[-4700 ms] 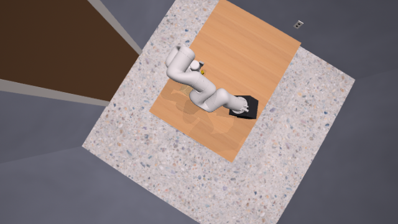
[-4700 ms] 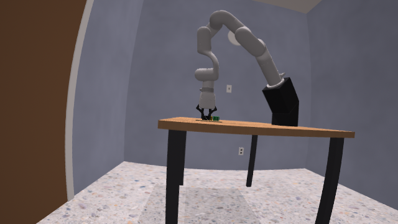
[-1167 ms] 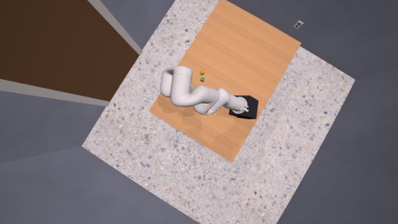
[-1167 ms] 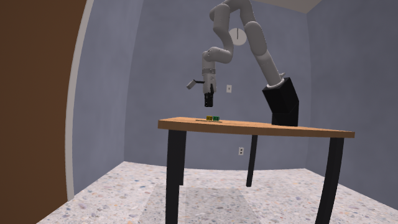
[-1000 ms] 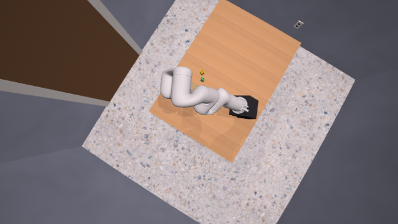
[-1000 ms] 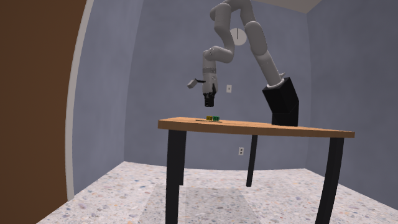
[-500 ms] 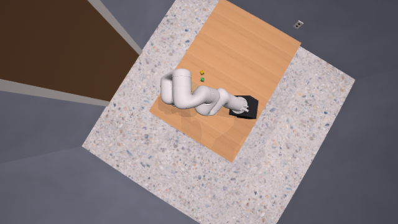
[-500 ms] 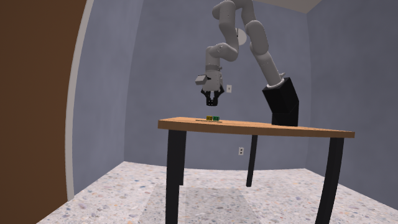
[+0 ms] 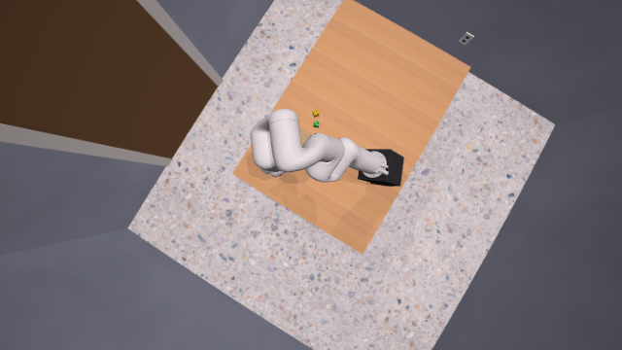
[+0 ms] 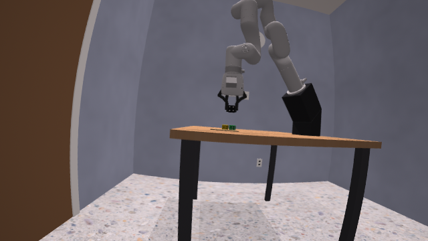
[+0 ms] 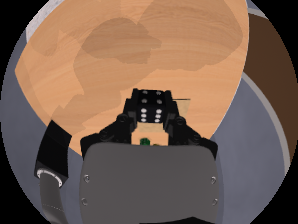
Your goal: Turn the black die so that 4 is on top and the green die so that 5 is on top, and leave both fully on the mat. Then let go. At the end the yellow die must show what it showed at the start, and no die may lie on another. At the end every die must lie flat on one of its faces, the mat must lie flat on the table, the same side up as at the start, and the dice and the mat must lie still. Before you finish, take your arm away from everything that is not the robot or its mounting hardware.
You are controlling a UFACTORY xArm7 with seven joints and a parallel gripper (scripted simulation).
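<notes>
Because the black die (image 10: 231, 108) (image 11: 151, 106) has to be turned before it is set down, the gripper (image 10: 231, 108) (image 11: 151, 98) has it up off the table (image 9: 389, 73) (image 10: 284, 138) (image 11: 110, 30), with room to roll it without scraping anything. The claw is partly open, its 2 fingers shut on opposite sides of the die and stopped there by its width. In the wrist view 1 face shows 4 pips and the adjoining one 6; I can't say for sure which would end up on top if it were lowered as it hangs.

The green die (image 9: 316, 123) (image 10: 232, 127) (image 11: 144, 142) sits on the wood beside the mat (image 9: 305, 133) (image 11: 183, 106), near the yellow die (image 9: 316, 113) (image 10: 225, 127), so it probably needs a lift as well as a turn. Its top is too small to read. The yellow die is best left where it is, since a knock could spoil its number.

Next, I'd judge, comes squaring the 4 upward and lowering over the mat, far enough inside its edge for the die to lie flat, leaving space for the green one.
</notes>
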